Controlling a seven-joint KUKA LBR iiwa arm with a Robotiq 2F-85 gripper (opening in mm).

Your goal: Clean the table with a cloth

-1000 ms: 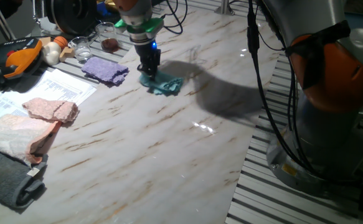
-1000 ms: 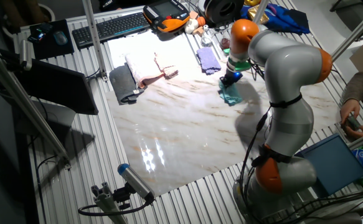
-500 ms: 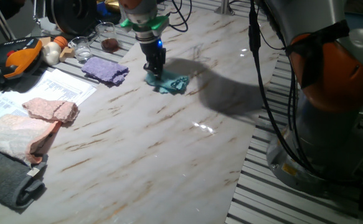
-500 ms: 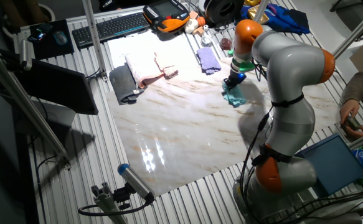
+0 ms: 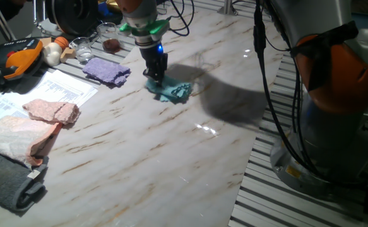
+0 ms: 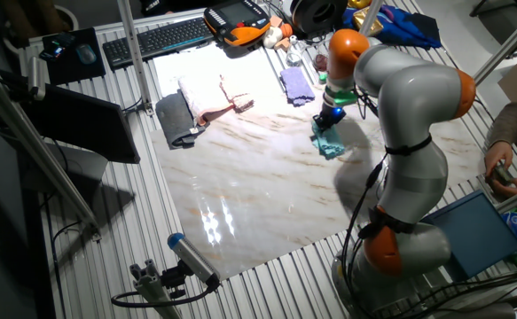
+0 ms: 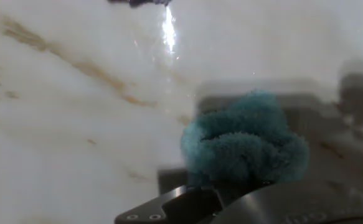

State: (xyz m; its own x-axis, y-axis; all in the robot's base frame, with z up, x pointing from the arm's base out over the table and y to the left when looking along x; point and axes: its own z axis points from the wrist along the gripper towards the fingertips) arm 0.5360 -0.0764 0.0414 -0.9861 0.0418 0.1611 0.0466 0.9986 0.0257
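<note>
The teal fuzzy cloth (image 5: 174, 93) lies bunched on the white marble table (image 5: 171, 145) in its far half. My gripper (image 5: 156, 79) points straight down and is shut on the cloth's left edge, pressing it onto the tabletop. In the other fixed view the cloth (image 6: 330, 145) trails just below the gripper (image 6: 327, 122), right of the table's (image 6: 258, 177) middle. In the hand view the cloth (image 7: 243, 146) bulges in a clump in front of the dark gripper body, over the glossy table (image 7: 75, 124). The fingertips are hidden by the cloth.
A purple cloth (image 5: 106, 69) lies left of the gripper. Pink cloths (image 5: 35, 126) and a dark grey cloth (image 5: 10, 183) sit at the table's left end on papers. Glass jars (image 5: 83, 47) and an orange pendant (image 5: 16, 57) stand behind. The robot base (image 5: 335, 126) is at right.
The gripper dragged the cloth slightly to the right and toward the front; the cloth is about as bunched as before.
</note>
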